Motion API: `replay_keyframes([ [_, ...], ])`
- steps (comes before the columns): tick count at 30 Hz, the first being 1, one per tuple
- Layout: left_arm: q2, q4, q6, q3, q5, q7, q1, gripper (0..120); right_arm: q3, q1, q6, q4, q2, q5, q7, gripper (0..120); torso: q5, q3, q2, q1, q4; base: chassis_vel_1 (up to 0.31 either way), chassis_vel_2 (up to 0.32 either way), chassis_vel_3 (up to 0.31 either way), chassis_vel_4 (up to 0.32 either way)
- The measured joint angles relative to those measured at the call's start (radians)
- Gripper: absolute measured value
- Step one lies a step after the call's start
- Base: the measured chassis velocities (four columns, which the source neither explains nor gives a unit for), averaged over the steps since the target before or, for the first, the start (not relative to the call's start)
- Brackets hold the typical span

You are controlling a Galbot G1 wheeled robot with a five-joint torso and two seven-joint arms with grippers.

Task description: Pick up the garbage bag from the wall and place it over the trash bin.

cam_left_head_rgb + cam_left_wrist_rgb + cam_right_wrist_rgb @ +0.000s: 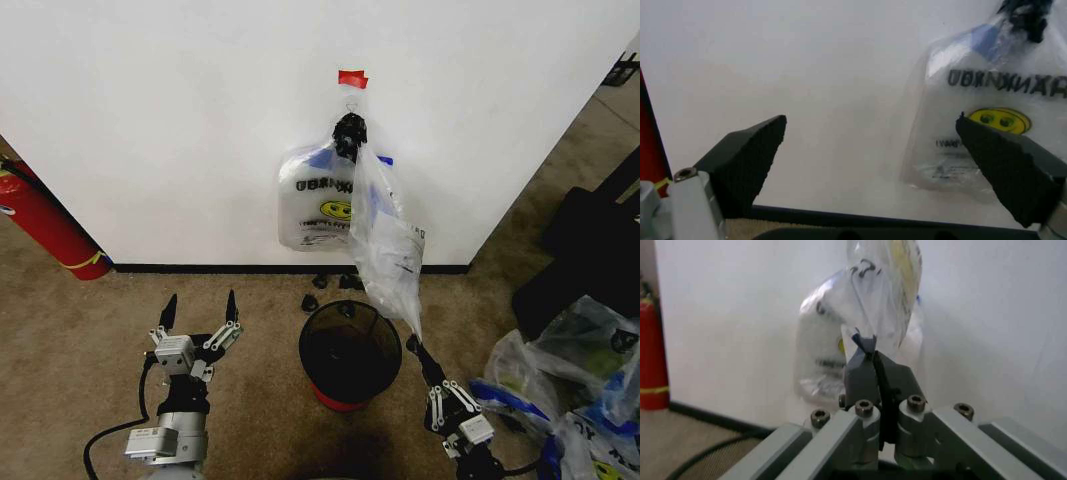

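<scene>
fire extinguisher (45,225): left, against baseboard | smiley-face bag (315,205): hung | bags pile (570,390): right floor

Fire extinguisher (45,222) cut off at left edge, smiley bag (318,205) lettering partly covered by garbage bag (385,240)

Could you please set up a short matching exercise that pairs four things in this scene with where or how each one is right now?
Things:
1. garbage bag
2. trash bin
3. left end effector
4. smiley-face bag

States:
A. open, holding nothing
B. flat against the wall
C. on the carpet below the hook
D. pinched at its lower corner by the right end effector

Pairs: 1-D, 2-C, 3-A, 4-B
</scene>
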Motion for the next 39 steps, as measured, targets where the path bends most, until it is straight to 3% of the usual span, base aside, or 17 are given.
replay_keyframes([
  [5, 0.007, 0.004, 0.002, 0.005, 0.000, -0.001, -0.008, 100, -0.039, 0.071, -0.088, 0.039, 0.010, 0.020, 0.065, 0, 0.0000, 0.000, 0.000, 0.000, 0.0000, 0.000, 0.000, 0.000, 0.000],
  [17, 0.044, 0.026, 0.023, 0.043, -0.007, -0.002, -0.055, 100, -0.071, 0.180, -0.342, 0.144, 0.013, 0.271, 0.156, 0, -0.0002, 0.000, 0.000, 0.000, -0.0001, 0.000, 0.000, 0.000, 0.000],
  [25, 0.089, 0.013, 0.049, 0.084, -0.033, -0.002, -0.083, 100, -0.066, 0.198, -0.348, 0.124, 0.003, 0.229, 0.153, 0, -0.0002, 0.000, 0.000, 0.000, 0.0000, 0.000, 0.000, 0.000, 0.000],
  [35, 0.206, -0.052, 0.116, 0.132, -0.133, 0.000, -0.152, 100, -0.065, 0.231, -0.349, 0.090, -0.014, 0.182, 0.154, 0, 0.0000, 0.000, 0.000, 0.000, 0.0002, 0.000, 0.000, 0.000, 0.000],
  [37, 0.279, -0.100, 0.181, 0.170, -0.236, 0.001, -0.210, 100, -0.060, 0.236, -0.349, 0.083, -0.018, 0.167, 0.161, 0, -0.0004, 0.000, 0.000, 0.000, 0.0003, 0.000, 0.000, 0.000, 0.000],
  [38, 0.279, -0.100, 0.181, 0.170, -0.236, 0.001, -0.210, 100, -0.060, 0.236, -0.349, 0.083, -0.018, 0.167, 0.161, 0, -0.0004, 0.000, 0.000, 0.000, 0.0003, 0.000, 0.000, 0.000, 0.000],
  [39, 0.343, -0.138, 0.245, 0.205, -0.345, -0.002, -0.272, 100, -0.058, 0.235, -0.348, 0.082, -0.018, 0.159, 0.166, 0, 0.0000, 0.000, 0.000, 0.000, 0.0000, 0.000, 0.000, 0.000, 0.000],
])
